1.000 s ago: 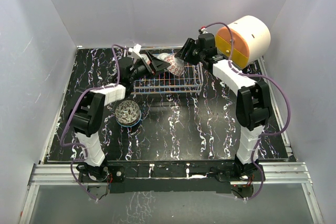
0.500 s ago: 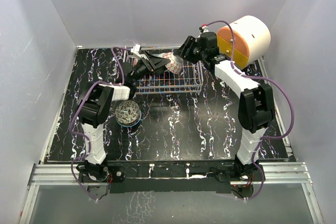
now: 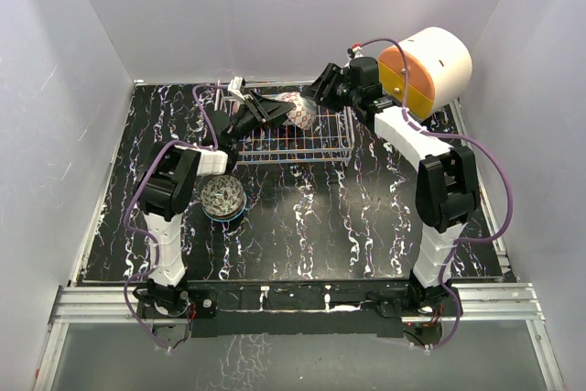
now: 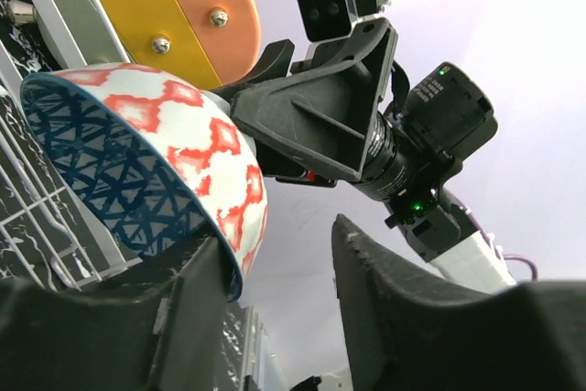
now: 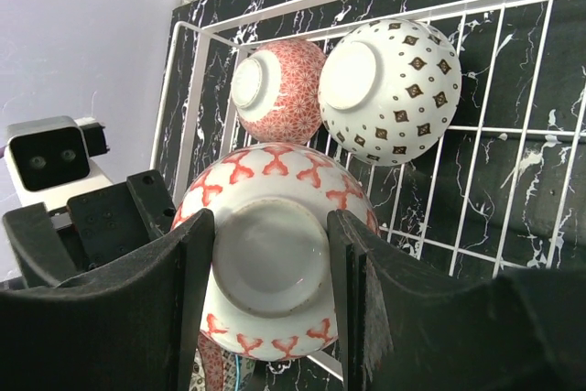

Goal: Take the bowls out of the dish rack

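Observation:
A white bowl with red crosses and a blue-latticed inside (image 5: pixel 275 180) (image 4: pixel 137 162) (image 3: pixel 301 113) hangs above the dish rack (image 3: pixel 302 146) (image 5: pixel 513 130). My right gripper (image 5: pixel 270 231) (image 3: pixel 316 98) is shut on its pale foot ring. My left gripper (image 4: pixel 279 249) (image 3: pixel 277 114) faces it from the left, jaws half apart. The bowl's rim lies against the left finger, with a bare gap up to the right finger. Two more bowls lie in the rack: a pink-red one (image 5: pixel 279 89) and a white one with brown diamonds (image 5: pixel 394 89).
A stack of patterned bowls (image 3: pixel 222 197) sits on the black marbled table in front of the rack's left end. The white, orange and yellow cylindrical drawer unit (image 3: pixel 426 66) (image 4: pixel 174 6) stands at the back right, close behind the right arm.
The left gripper has stayed at the held bowl's rim, and its jaws have narrowed. The right gripper has shifted the bowl slightly up.

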Controlling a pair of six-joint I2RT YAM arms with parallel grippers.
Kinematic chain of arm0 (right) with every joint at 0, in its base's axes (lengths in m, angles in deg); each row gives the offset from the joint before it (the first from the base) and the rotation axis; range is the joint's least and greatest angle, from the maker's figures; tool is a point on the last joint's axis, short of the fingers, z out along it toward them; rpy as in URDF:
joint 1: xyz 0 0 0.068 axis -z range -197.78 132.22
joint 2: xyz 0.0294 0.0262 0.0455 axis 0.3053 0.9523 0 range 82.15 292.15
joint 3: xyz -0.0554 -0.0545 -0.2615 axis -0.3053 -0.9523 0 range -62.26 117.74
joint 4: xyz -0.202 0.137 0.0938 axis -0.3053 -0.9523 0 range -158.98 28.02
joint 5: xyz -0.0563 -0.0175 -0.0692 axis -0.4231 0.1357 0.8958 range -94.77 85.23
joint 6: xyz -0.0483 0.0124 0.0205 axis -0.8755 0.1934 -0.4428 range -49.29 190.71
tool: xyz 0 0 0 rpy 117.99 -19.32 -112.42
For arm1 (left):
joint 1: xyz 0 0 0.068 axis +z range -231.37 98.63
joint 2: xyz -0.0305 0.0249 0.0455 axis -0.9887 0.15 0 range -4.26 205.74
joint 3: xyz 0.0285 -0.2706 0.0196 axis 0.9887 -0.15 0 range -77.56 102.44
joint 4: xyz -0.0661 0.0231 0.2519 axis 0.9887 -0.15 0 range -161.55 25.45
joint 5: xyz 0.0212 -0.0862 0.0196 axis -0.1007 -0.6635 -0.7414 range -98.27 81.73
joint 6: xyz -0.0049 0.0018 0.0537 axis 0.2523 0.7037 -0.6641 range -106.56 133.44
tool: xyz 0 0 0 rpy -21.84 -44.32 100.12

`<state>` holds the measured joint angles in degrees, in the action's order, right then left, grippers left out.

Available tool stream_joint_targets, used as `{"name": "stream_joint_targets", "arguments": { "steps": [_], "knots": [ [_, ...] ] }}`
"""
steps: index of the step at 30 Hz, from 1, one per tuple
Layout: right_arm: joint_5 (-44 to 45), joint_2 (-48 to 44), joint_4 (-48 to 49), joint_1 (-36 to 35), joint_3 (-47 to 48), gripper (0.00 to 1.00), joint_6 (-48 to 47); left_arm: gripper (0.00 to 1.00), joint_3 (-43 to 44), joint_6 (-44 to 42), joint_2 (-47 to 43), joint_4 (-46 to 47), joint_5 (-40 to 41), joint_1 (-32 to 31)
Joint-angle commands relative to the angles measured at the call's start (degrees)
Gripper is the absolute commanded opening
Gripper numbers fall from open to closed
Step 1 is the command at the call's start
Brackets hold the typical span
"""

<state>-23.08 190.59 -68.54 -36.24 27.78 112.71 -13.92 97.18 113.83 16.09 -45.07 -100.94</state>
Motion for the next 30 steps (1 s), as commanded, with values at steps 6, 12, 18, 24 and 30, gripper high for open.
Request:
{"name": "stream_joint_targets", "arguments": {
  "steps": [6,12,18,24,30],
  "knots": [
    [-2.45,-4.54,7.18,0.00,-1.23,0.22,2.02,0.16,2.32,2.07,-0.06,9.76,0.62,-0.25],
    [-2.34,-5.47,7.36,0.00,-2.09,0.23,1.95,0.00,2.49,3.79,0.15,12.38,0.32,-0.24],
    [-1.77,-7.09,8.15,0.13,-3.82,0.43,1.86,0.00,2.17,2.35,-1.82,10.64,-1.70,-0.21],
    [0.13,-10.48,8.15,1.49,-6.17,0.53,1.74,0.00,2.41,-2.24,-5.95,2.22,-4.88,-0.25],
    [2.87,-15.41,7.37,4.20,-10.55,0.54,0.09,0.00,5.57,-24.97,-16.40,-30.95,-9.53,-0.39]
  ]
}}
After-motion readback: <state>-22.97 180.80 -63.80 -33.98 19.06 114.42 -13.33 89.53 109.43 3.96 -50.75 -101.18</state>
